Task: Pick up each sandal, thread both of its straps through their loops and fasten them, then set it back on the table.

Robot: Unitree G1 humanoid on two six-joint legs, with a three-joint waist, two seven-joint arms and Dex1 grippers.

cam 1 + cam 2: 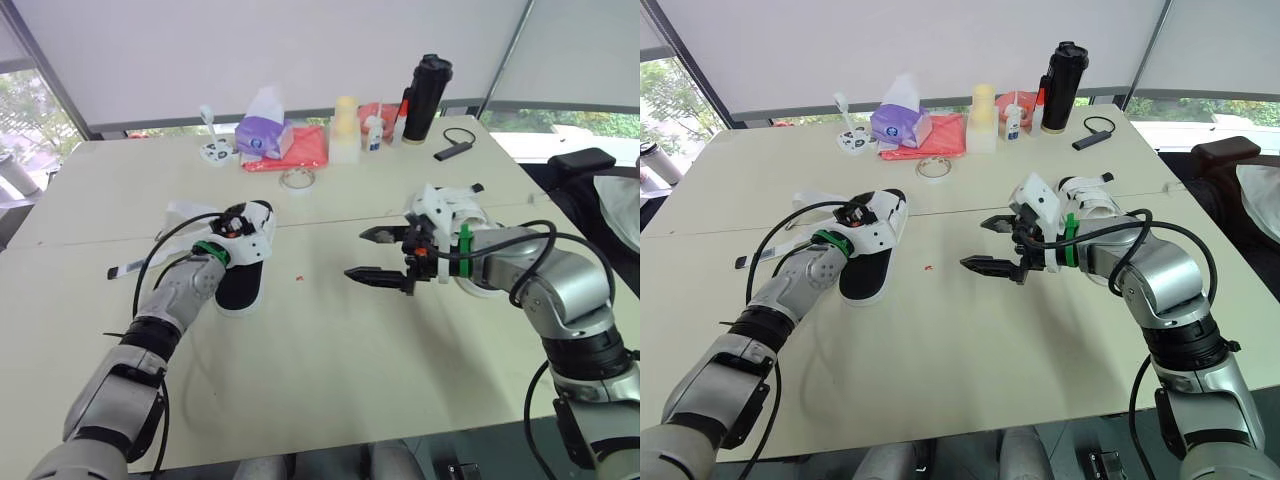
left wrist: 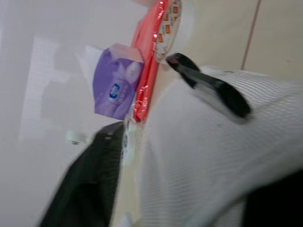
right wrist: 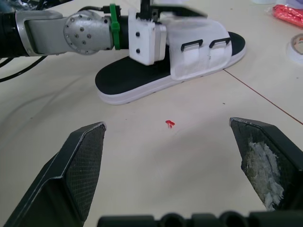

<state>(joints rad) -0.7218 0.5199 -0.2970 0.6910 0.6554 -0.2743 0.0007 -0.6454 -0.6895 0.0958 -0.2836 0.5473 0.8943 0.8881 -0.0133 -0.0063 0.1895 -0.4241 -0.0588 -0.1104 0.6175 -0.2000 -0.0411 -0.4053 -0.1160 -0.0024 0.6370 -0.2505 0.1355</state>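
Cream, smooth table (image 1: 330,380) holds the white-soled sandal (image 3: 118,80) flat at the robot's left. Its white mesh strap (image 3: 199,35) has the left gripper (image 1: 235,222) closing on it. Nearby the right gripper (image 1: 358,254) hovers, its textured black fingers spread wide and empty.

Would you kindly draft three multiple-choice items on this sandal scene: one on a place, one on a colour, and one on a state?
1. Where on the table does the black bottle stand?
A. Near edge
B. Far edge
C. Middle

2. What colour is the footbed of the sandal by the left arm?
A. Red
B. Black
C. Purple

3. How is the right tool?
A. Open and empty
B. Shut on a strap
C. Shut on a tape roll

Answers:
1. B, it stands at the back, beyond both arms.
2. B, the footbed shows black above a white edge.
3. A, its fingers are spread over bare table.
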